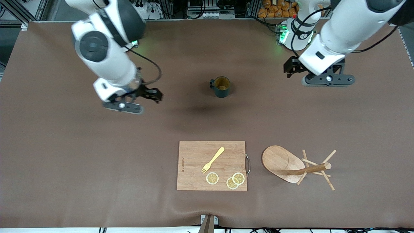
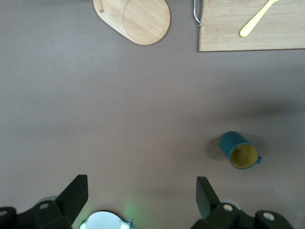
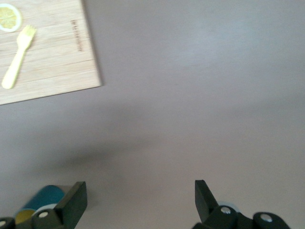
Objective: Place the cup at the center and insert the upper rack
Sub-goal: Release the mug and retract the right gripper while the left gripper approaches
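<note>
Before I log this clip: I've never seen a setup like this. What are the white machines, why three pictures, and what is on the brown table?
The white machines are two robot arms bolted along one edge of the table. The wide picture comes from a high camera facing them; the other two come from cameras on each arm's wrist, looking down past its fingers.

The right gripper and the left gripper both hang open over bare table, holding nothing.

The cup, dark teal, stands upright mid-table, between the two grippers. Nearer the front camera lies a cutting board carrying a yellow fork and three lemon slices. Beside it, toward the left arm's end, the upper rack, a wooden mug tree, stands upright.
</note>
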Available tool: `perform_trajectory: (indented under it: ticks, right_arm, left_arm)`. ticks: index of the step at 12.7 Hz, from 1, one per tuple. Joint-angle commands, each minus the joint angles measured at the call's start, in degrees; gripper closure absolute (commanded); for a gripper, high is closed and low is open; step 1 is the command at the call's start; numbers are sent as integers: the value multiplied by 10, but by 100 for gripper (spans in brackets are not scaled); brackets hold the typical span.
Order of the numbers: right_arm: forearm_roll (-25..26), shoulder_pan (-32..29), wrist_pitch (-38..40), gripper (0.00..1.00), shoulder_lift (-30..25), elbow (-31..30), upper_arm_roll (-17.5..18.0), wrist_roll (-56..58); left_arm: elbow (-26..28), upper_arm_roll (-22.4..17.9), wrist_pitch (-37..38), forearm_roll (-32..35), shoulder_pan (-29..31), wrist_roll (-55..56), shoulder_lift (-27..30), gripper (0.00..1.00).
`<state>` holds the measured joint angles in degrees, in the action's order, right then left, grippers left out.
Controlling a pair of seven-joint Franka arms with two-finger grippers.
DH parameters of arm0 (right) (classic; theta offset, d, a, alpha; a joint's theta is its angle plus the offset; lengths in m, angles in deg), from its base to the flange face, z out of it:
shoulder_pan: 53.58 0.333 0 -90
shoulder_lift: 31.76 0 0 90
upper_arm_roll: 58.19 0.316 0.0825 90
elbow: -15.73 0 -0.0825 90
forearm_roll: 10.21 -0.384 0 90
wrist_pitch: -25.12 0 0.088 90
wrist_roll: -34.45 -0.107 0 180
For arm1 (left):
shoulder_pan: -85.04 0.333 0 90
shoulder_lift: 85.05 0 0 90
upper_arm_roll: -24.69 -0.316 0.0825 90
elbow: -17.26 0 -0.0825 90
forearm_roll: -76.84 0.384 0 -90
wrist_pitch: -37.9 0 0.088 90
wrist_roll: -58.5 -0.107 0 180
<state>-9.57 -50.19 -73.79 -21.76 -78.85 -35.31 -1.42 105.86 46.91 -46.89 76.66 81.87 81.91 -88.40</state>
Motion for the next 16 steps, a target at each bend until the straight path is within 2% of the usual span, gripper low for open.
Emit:
perform_trajectory:
  ticks: [1,7,12,16]
  right_arm:
    - [-31,-93,19,0,-56,-47,11,115]
    - [-31,-288,60,0,-104,-45,8,369]
    - [-27,-307,78,0,-139,-46,3,379]
    - [-24,-311,94,0,-151,-43,-9,379]
  left_arm:
    - [31,36,-13,-24,4,49,5,0]
    - [155,105,-174,-25,5,144,5,0]
    - [205,120,-254,-67,4,167,-15,0]
    - [245,124,-317,-68,-34,212,-32,0]
